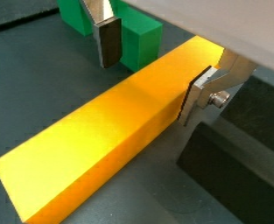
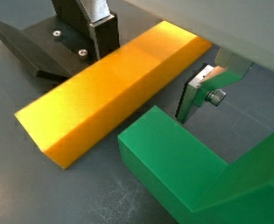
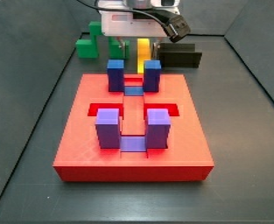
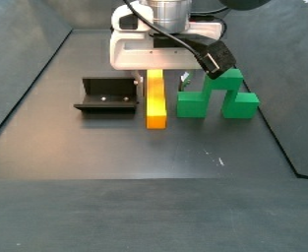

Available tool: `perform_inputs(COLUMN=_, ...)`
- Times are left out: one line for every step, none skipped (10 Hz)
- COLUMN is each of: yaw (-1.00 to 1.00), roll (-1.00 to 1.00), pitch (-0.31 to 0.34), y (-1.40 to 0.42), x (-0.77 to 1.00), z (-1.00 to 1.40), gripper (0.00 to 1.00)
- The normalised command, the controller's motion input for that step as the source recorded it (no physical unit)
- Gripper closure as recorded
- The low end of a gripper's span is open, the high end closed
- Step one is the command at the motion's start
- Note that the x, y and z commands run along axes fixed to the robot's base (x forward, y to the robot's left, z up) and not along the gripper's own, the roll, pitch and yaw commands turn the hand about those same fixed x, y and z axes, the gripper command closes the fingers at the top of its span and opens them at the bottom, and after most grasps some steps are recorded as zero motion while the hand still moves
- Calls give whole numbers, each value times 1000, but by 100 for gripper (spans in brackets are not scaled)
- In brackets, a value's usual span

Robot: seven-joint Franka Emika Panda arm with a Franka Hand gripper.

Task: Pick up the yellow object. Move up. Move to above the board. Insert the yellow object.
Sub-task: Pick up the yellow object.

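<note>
step: pick-up | hand [image 1: 151,74] open wide, fingers straddling long yellow-orange rectangular bar [image 1: 104,140] lying on dark surface [image 4: 143,167] | next: close, then lift

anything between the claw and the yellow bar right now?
No. The claw is down over the yellow bar, one finger on each long side, nothing visible in between. The green block and black block sit outside the fingers.

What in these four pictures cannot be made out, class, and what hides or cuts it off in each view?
1. Whether the gripper pads touch the yellow object: too close to tell in both wrist views.
2. The yellow object's far end: hidden under the gripper body in a side view.
3. The green block: partly hidden behind the gripper.
</note>
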Motion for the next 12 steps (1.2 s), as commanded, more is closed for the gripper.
perform_inputs(yaw=0, roll=-70, pitch=0, y=-100, x=0, z=-117, gripper=0)
perform_inputs(yaw=0, roll=-96, pitch=0, y=-137, x=0, z=-34, gripper=0)
perform_inputs(yaw=0, roll=-147, pitch=-10, y=-91, x=0, z=-11, gripper=0)
perform_inputs(yaw=0, roll=-207, pitch=-49, y=0, x=-60, z=-97, gripper=0)
perform_inputs(yaw=0, roll=-187, pitch=-36, y=0, x=-31, z=-160, gripper=0)
perform_inputs(yaw=0, roll=-189, pitch=-53, y=0, x=-63, z=-246, gripper=0)
perform_inputs(yaw=0, roll=-177, pitch=-51, y=0, x=-63, z=-231, gripper=0)
perform_inputs(yaw=0, roll=-174, pitch=-27, y=0, x=-40, z=-149, gripper=0)
perform_inputs(yaw=0, roll=-153, pitch=-3, y=0, x=-11, z=-83, gripper=0)
perform_inputs(yaw=0, roll=-123, pitch=0, y=0, x=0, z=-71, gripper=0)
perform_inputs(yaw=0, roll=-134, pitch=0, y=0, x=0, z=0, gripper=0)
perform_inputs(yaw=0, roll=-133, pitch=0, y=0, x=0, z=0, gripper=0)
